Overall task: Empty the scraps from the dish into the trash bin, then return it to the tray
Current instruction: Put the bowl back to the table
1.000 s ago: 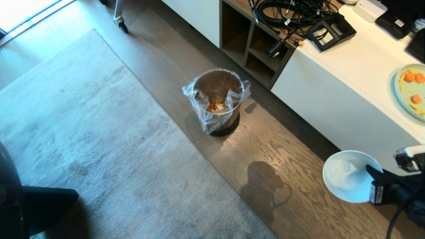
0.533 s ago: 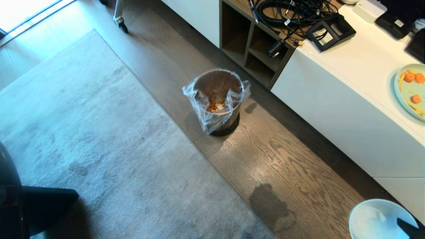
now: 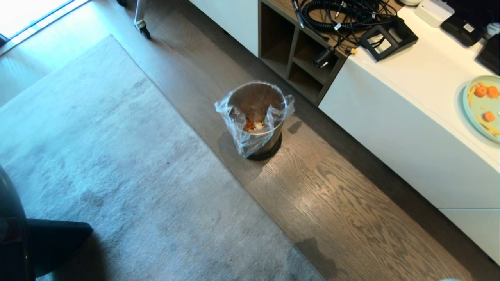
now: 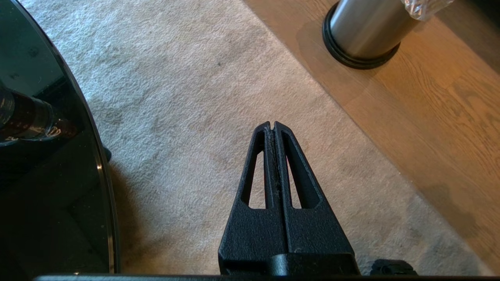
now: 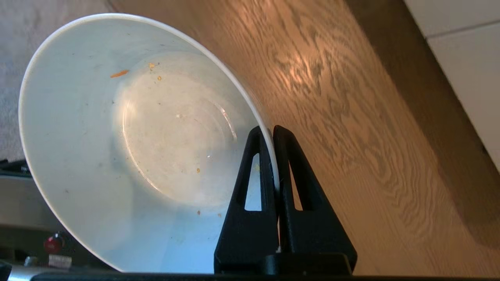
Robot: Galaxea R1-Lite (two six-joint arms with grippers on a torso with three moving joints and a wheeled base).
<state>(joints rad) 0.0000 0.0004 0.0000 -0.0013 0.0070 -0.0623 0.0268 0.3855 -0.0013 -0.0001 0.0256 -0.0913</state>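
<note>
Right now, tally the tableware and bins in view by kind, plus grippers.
Bowls: 1, white bowl, clamped by the rim in the right gripper
Plates: 1, green plate
Bins: 1, metal bin
Grippers: 2, counting the left gripper, shut and empty
Total: 5

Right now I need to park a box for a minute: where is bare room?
Free: the rug between trash bin and black table; the wood floor along the white cabinet. Crowded: the cabinet top, between cables and green plate.
</note>
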